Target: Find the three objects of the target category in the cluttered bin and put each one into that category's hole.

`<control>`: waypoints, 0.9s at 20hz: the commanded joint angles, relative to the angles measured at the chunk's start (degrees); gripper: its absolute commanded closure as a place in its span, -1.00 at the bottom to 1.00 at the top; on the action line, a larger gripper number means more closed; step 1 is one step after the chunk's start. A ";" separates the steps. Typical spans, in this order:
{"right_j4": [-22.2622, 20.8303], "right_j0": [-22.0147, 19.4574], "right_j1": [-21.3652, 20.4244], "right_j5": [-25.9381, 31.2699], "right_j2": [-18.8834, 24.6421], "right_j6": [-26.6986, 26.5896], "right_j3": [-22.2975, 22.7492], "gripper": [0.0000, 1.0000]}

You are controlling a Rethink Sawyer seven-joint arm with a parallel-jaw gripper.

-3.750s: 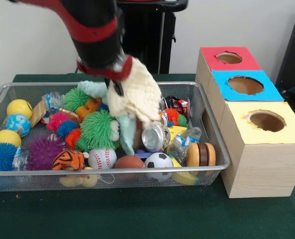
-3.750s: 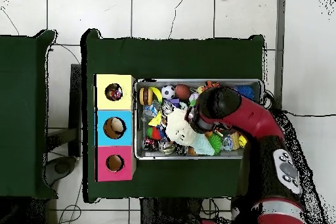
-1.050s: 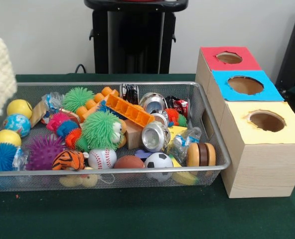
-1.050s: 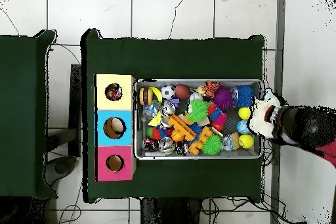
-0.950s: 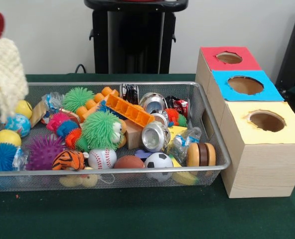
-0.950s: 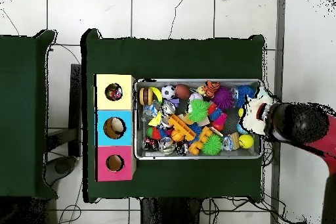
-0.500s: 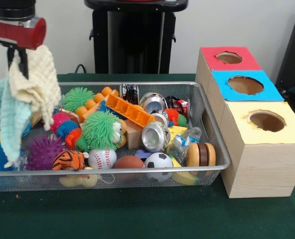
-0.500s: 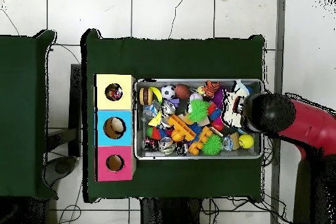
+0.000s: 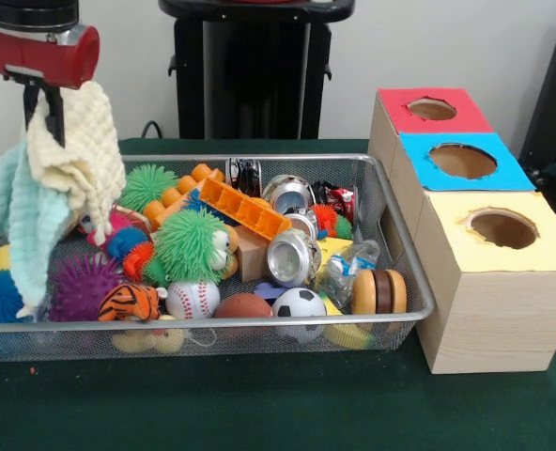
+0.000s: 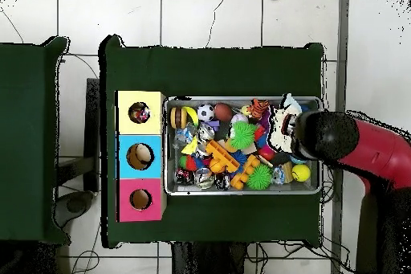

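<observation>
The end effector (image 9: 48,99) is gripping a cream washcloth (image 9: 71,160) (a pale blue one (image 9: 15,221) trailing) above the wire bin (image 9: 391,240), likely uncovering toys.

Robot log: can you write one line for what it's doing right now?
hand: shut on cream cloth | mint cloth: hanging with it | place: over bin, end far from boxes | holes: none reached

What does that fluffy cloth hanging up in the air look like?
The cloth is soft and nubbly, like a washcloth: one cream-yellow piece with a pale mint-green piece hanging beside it. The tool pinches its top, so it droops in loose folds over the left end of the wire bin, in front of the spiky balls there.
</observation>
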 commanded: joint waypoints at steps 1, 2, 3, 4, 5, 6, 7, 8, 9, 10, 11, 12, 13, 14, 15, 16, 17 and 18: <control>0.31 -3.16 0.61 3.67 0.53 -0.21 5.96 1.00; 0.06 -3.26 0.84 5.77 0.39 -1.06 5.63 1.00; 0.22 -3.34 0.90 6.38 0.32 -0.83 5.64 1.00; 0.38 -3.43 0.95 7.00 0.25 -0.61 5.66 1.00; 0.53 -3.52 1.01 7.62 0.18 -0.38 5.67 -1.00; 0.70 -3.44 0.94 7.73 0.21 -0.05 5.95 -1.00; 0.93 -3.70 0.95 7.72 0.44 -0.03 6.16 -1.00; 0.98 -3.61 1.06 7.52 0.73 0.09 6.01 -1.00; 1.15 -3.84 1.29 7.47 1.07 0.00 5.88 -1.00; 1.62 -3.72 1.40 7.45 1.25 0.70 5.92 -1.00; 2.00 -3.86 1.44 7.40 1.36 1.13 6.12 -1.00; 2.26 -3.96 1.54 7.36 1.52 1.33 6.22 -1.00; 2.52 -4.07 1.63 7.33 1.67 1.53 6.33 -1.00; 2.70 -4.02 1.79 7.28 1.71 1.85 6.31 -1.00; 2.70 -4.07 1.87 7.18 1.70 1.87 6.29 -1.00; 2.78 -3.96 2.04 7.16 1.70 2.12 6.23 -1.00; 2.84 -4.00 2.07 7.13 1.71 2.14 6.24 -1.00; 2.93 -3.96 2.05 7.26 1.72 2.14 6.22 -1.00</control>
